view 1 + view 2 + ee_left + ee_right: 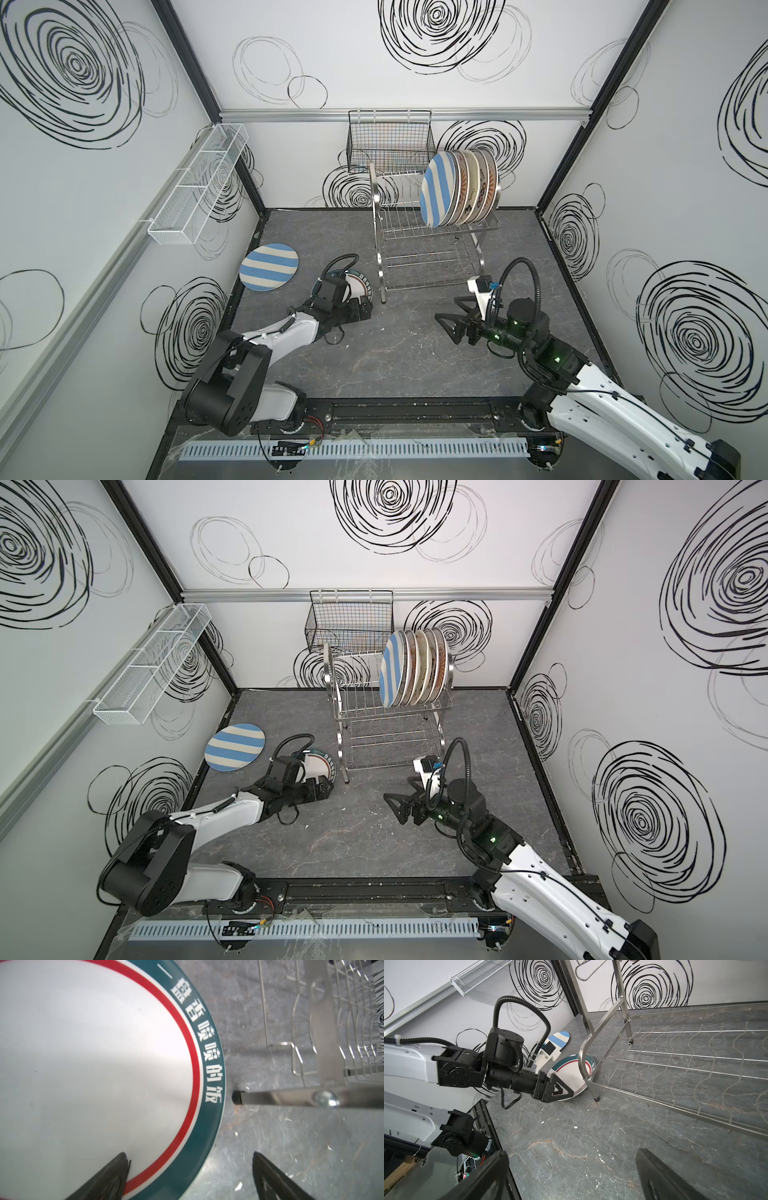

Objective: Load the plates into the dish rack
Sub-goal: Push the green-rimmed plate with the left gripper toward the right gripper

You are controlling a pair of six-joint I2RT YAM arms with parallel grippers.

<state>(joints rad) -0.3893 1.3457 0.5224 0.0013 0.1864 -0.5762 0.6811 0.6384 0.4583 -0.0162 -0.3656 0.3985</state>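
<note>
Plates point(457, 187), about 6 of them, stand on edge at the right end of the upper tier of the dish rack point(376, 216), and the one facing left is blue-and-cream striped. 2 more lie flat on the surface point(395, 365) left of the rack: a striped plate point(269, 267) farther left, and a green-rimmed plate point(209, 1076) just beside the rack's near-left foot point(236, 1098). The green-rimmed plate is glossy white in the middle, with a red ring and white Chinese characters on a dark green band. The step in hand looks like picking it up. The left tool point(190, 1154) is spread wide across its near rim, 1 finger over the white centre and the other over bare surface, with nothing gripped; whether either finger touches cannot be told. The next move likely calls for getting a finger under the low rim, closing, then tilting the plate upright for a free slot. The right tool point(572, 1152) hangs wide and empty near the rack's near right corner.
</note>
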